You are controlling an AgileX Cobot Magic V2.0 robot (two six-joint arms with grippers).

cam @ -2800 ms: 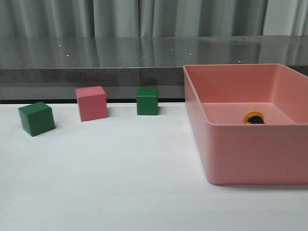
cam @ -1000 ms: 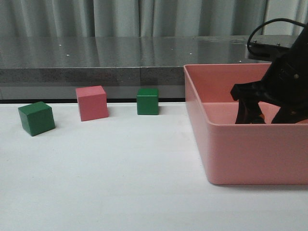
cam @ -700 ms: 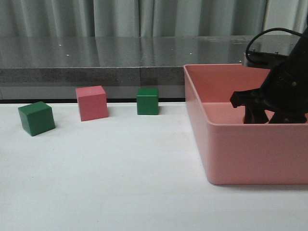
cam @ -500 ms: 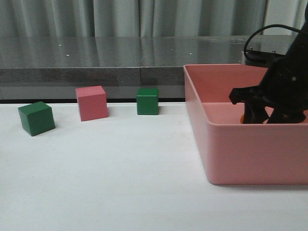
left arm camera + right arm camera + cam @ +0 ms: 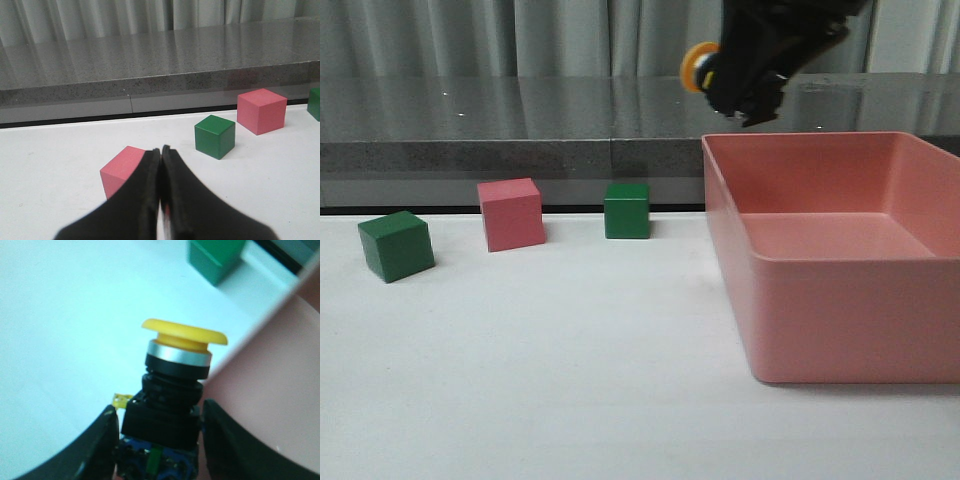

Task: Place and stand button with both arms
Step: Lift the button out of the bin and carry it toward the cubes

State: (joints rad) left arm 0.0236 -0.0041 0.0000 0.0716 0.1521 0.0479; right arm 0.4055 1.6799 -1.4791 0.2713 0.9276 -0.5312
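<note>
The button (image 5: 699, 67) is held high in the air by the right pincer (image 5: 720, 82), above the far left corner of the pink bin (image 5: 840, 310) and clear of the white counter (image 5: 540, 360). In the front view only its yellow cap, the silver collar and a small yellow part beside it are seen, the cap as a disc turned to the left, so the long axis runs roughly level, cap end leftward; the body is hidden by the dark arm.

The right wrist view supplies what the front view lacks: the yellow mushroom cap (image 5: 184, 333), the silver collar, the black body and the bluish base block are all seen in line, with the base end clamped between the two fingers (image 5: 95, 445) of the right pincer (image 5: 159, 452) and the cap pointing away from them. Behind the button a green cube (image 5: 216, 257) and a blurred edge of the bin (image 5: 265, 405) are visible.

The left pincer (image 5: 161, 165) appears only in its own wrist view, closed on nothing, its tips pressed together, low over the counter.

In the front view two green cubes (image 5: 396, 245) (image 5: 626, 210) and one pink cube (image 5: 511, 214) are counted. The left wrist view adds a second pink cube (image 5: 124, 169) just behind the pincer tips, beyond the front view's left edge. One button and one bin are seen.
</note>
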